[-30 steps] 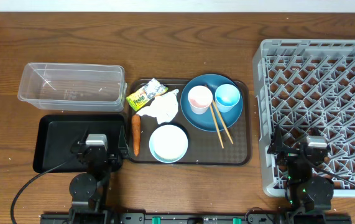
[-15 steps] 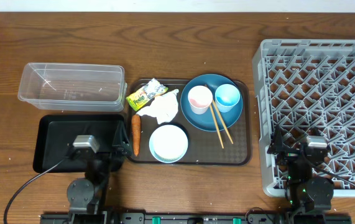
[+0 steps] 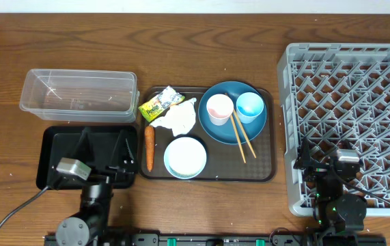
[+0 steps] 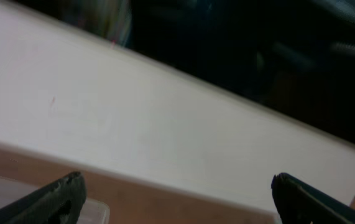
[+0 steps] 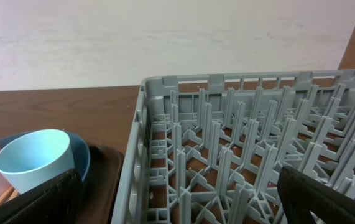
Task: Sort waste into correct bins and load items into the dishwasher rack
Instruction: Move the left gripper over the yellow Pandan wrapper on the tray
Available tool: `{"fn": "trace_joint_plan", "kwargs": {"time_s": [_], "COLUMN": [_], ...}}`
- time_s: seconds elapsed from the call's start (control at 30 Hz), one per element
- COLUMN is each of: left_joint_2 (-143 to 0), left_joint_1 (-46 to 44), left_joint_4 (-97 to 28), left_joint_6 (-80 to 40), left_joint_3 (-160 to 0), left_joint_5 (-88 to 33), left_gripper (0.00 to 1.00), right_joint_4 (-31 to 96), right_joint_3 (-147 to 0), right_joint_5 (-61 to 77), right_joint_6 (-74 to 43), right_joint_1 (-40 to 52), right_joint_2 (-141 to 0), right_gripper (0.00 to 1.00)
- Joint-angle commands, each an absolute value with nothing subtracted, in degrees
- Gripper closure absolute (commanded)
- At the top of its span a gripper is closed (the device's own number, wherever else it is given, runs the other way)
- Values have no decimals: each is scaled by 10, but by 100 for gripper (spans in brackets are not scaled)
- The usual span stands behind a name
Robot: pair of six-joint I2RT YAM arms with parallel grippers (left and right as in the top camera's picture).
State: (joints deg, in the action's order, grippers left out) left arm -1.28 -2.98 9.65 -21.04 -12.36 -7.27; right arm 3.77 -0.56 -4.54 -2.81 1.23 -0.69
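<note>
On the brown serving tray (image 3: pixel 263 167) lie the yellow-green snack wrapper (image 3: pixel 159 104), white tissue (image 3: pixel 177 119), carrot (image 3: pixel 149 149) and white bowl (image 3: pixel 185 157). The blue plate (image 3: pixel 216 131) carries the pink cup (image 3: pixel 219 109), the light blue cup (image 3: pixel 250 106) and the chopsticks (image 3: pixel 242 140). My left gripper (image 3: pixel 104 145) hangs open over the black tray (image 3: pixel 54 147), just in front of the clear tub (image 3: pixel 78 94). It holds nothing and its camera points up at the wall. My right gripper (image 3: pixel 328 149) stands open and empty over the grey rack's (image 3: pixel 348 116) near left corner.
The left wrist view shows a white wall, a strip of table and a corner of the tub (image 4: pixel 96 211) between wide fingers (image 4: pixel 53 202). The right wrist view shows the rack's wall (image 5: pixel 137 162), with the light blue cup (image 5: pixel 34 158) on the plate (image 5: pixel 81 155) to its left.
The left arm has risen over the black tray, tipping its fingers upward. The right arm has not moved.
</note>
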Motion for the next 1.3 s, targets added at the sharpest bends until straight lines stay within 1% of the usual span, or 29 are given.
{"fn": "trace_joint_plan", "kwargs": {"time_s": [0.0, 0.1, 0.27, 0.5, 0.6, 0.8, 1.03, 1.17, 1.2, 1.27], "left_joint_2": [-39, -91, -204, -431, -535, -692, -748, -770, -774, -783], "left_joint_1": [-27, -27, -27, -29, -43, -67, -72, -76, -79, -92], "left_joint_4": [19, -57, -141, -306, -361, -377, -365, -325, -328, -350], "left_joint_6": [-213, -213, -213, -214, -213, -214, -218, -220, -223, -284], "left_joint_3": [-206, -286, -415, -578, -643, -752, -761, -761, -761, -760], "left_joint_5": [-56, -54, -53, -47, -47, -46, -65, -142, -143, -90], "left_gripper": [2, 2, 2, 2, 2, 2, 2, 2, 2, 1], "right_joint_4": [38, 38, 38, 38, 38, 38, 38, 38, 38, 38], "right_joint_3": [-3, -3, -3, -3, -3, -3, -3, -3, -3, -3], "right_joint_5": [-45, -45, -45, -45, -45, -45, -45, -45, -45, -45], "right_joint_6": [-32, -32, -32, -32, -32, -32, -32, -32, -32, -32], "right_joint_1": [11, 11, 11, 11, 11, 11, 11, 11, 11, 11], "right_joint_2": [-5, -5, -5, -5, -5, -5, -5, -5, -5, -5], "right_gripper": [1, 1, 1, 1, 1, 1, 1, 1, 1, 1]}}
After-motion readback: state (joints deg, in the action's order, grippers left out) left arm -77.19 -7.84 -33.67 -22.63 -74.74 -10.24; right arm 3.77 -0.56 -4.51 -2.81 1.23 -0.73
